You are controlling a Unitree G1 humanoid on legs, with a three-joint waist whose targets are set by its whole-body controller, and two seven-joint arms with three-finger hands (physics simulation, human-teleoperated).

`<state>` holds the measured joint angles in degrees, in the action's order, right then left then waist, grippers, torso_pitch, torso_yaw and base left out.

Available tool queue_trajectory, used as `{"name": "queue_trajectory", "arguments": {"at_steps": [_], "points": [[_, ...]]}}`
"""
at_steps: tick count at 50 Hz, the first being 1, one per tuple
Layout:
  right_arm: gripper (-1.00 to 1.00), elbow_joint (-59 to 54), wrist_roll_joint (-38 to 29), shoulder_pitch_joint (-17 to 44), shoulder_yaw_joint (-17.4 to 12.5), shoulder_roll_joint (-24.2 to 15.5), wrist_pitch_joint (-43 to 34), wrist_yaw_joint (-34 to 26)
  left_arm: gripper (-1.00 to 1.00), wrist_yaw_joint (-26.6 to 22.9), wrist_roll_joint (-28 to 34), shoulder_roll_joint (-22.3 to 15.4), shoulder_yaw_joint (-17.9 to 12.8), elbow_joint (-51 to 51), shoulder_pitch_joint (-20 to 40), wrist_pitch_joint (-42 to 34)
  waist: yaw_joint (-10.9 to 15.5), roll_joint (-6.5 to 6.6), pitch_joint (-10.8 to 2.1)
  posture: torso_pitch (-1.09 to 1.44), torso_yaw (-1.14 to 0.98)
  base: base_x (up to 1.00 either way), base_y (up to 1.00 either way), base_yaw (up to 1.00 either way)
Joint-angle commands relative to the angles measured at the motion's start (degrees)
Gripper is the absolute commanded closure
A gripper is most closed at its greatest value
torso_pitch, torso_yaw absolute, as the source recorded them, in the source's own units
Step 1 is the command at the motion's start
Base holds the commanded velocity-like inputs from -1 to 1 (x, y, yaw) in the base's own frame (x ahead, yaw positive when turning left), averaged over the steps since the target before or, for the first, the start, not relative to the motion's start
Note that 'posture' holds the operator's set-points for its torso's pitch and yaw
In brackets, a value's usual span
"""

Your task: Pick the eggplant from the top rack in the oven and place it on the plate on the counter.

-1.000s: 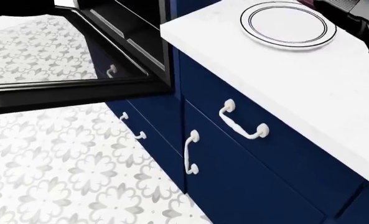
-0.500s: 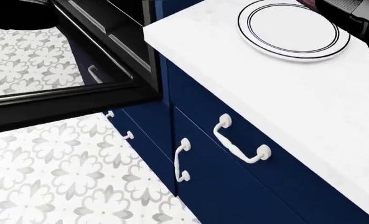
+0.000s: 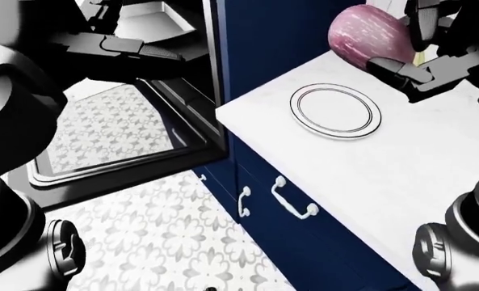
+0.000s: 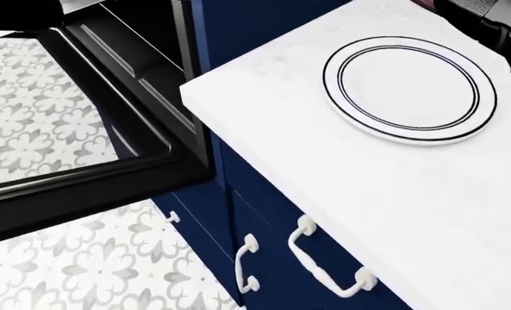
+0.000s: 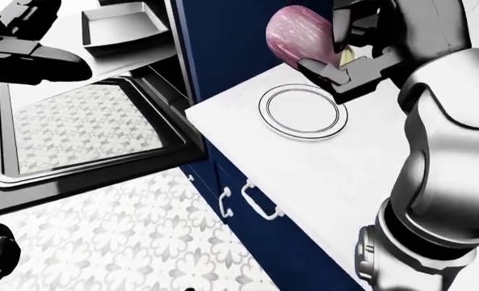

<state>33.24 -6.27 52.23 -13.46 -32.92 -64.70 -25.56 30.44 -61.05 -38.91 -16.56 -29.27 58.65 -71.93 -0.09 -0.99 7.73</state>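
Plate (image 4: 409, 88): bare, on counter (image 4: 393, 187) just right of open oven door (image 4: 74, 161). Eggplant (image 3: 366, 36): held above plate, right hand (image 3: 413, 57) clasped round it. Left hand (image 3: 102, 42): grip unclear.

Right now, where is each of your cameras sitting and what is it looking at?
Left-eye view: on my head, looking down at the counter; both arms show, right hand holding the eggplant above the plate.
Right-eye view: beside it, same scene, more of my right arm.
Head view: on my head, steeper down; hardly any of me shows.
All three share the plate and open oven door.
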Motion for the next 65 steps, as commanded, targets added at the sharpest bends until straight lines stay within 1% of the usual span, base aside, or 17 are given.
{"name": "queue_trajectory", "arguments": {"at_steps": [1, 3, 4, 5, 6, 8, 9, 11, 12, 14, 15, 18, 22, 33, 46, 59, 65], "points": [[1.0, 1.04, -0.05, 1.6, -0.31, -0.68, 1.63, 0.32, -1.0, 0.19, 0.99, -0.83, -1.36, -0.38, 1.21, 2.07, 0.03, -0.24, -1.28, 0.12, 0.0, 0.0, 0.0, 0.0], [1.0, 1.04, -0.17, 1.58, -0.14, -0.74, 1.5, 0.23, -1.0, 0.35, 0.81, -0.88, -1.38, -0.33, 1.44, 1.9, -0.29, 1.83, -1.47, 0.12, 0.0, 0.08, 0.0, 0.0], [1.0, 1.15, -0.2, 1.57, -0.19, -0.76, 1.39, 0.17, -1.0, 0.47, 0.7, -0.89, -1.41, -0.35, 1.53, 1.79, -0.41, 3.96, -1.68, 0.12, 0.0, 0.12, 0.0, 0.0], [1.0, 1.18, -0.26, 1.42, -0.24, -0.74, 1.45, 0.14, -1.0, 0.6, 0.52, -0.93, -1.47, -0.38, 1.63, 1.67, -0.51, 2.82, -1.87, 0.12, 0.0, 0.13, 0.0, 0.0], [1.0, 1.22, -0.26, 1.35, -0.34, -0.68, 1.51, 0.12, -1.0, 0.55, 0.56, -0.97, -1.46, -0.38, 1.5, 1.77, -0.23, 2.84, -2.27, 0.12, 0.0, 0.12, 0.0, 0.0], [1.0, 1.34, -0.2, 1.42, -0.49, -0.66, 1.45, 0.05, -1.0, 0.43, 0.75, -0.91, -1.32, -0.47, 1.19, 2.07, -0.06, 4.22, -1.95, 0.12, 0.0, 0.12, 0.0, 0.0], [1.0, 1.4, -0.12, 1.65, -0.63, -0.73, 1.2, -0.01, -1.0, 0.49, 0.71, -0.87, -1.31, -0.51, 1.2, 2.02, 0.32, 4.16, -0.45, 0.12, 0.0, 0.0, 0.0, 0.0], [1.0, 1.4, 0.0, 1.6, -0.78, -0.93, 1.22, -0.15, -1.0, 0.33, 0.9, -0.88, -1.23, -0.4, 1.14, 2.2, 0.29, 3.16, -0.78, 0.12, 0.0, 0.0, 0.0, 0.0], [1.0, 1.45, 0.1, 1.65, -0.97, -1.14, 1.08, -0.3, -1.0, 0.27, 1.0, -0.9, -1.22, -0.29, 1.17, 2.25, 0.34, 2.23, -0.39, 0.12, 0.0, 0.0, 0.0, 0.0], [1.0, 1.45, 0.33, 0.94, -1.24, -1.43, 1.41, -0.63, -1.0, 0.39, 0.85, -0.86, -1.4, -0.59, 0.96, 2.12, 0.65, -0.67, -0.26, 0.12, 0.0, 0.0, 0.0, 0.0], [1.0, 1.49, 0.4, 0.77, -1.22, -1.61, 1.27, -0.8, -1.0, 0.47, 0.75, -0.85, -1.48, -0.69, 0.89, 2.07, 0.47, 0.75, 0.15, 0.12, 0.0, 0.0, 0.0, 0.0], [1.0, 1.49, 0.5, 0.55, -1.0, -2.47, 0.85, -1.73, -1.0, 1.29, -0.28, -1.08, -2.03, -0.81, 1.28, 1.59, 0.19, 1.22, -0.98, 0.12, 0.0, 0.0, 0.0, 0.0], [1.0, -0.08, -0.17, -0.51, -0.24, -2.73, 1.93, -2.76, -1.0, 1.85, -0.74, -1.26, -1.59, -0.47, 0.99, 2.65, -0.34, 1.83, -0.98, 0.12, 0.0, 0.0, 0.0, 0.0], [1.0, -3.8, -7.38, -4.54, 1.77, -2.37, 4.91, -7.39, -1.0, 2.29, -1.39, -1.63, -1.5, -0.57, 0.43, 3.2, -0.84, 1.52, -1.56, 0.12, 0.0, 0.0, 0.0, 0.0], [1.0, -7.27, -15.89, -8.08, 1.82, 0.1, 8.92, -12.88, -1.0, 1.75, -0.48, -0.98, -1.38, -1.25, -0.72, 3.38, -0.71, 1.08, -1.91, 0.12, 0.0, 0.0, 0.0, 0.0], [1.0, -14.2, -21.7, -8.1, 2.63, 2.96, 12.96, -15.55, -1.0, 1.64, -0.13, -0.69, -1.38, -1.17, -0.36, 3.09, -0.62, 0.73, -2.36, 0.12, 0.0, 0.0, 0.0, 0.0], [1.0, -17.47, -24.69, -6.79, 3.95, 2.5, 13.22, -18.9, -1.0, 1.19, 0.28, -0.6, -1.55, -1.12, -0.51, 3.09, -0.74, 0.74, -2.37, 0.12, 0.0, 0.0, 0.0, 0.0]]}}
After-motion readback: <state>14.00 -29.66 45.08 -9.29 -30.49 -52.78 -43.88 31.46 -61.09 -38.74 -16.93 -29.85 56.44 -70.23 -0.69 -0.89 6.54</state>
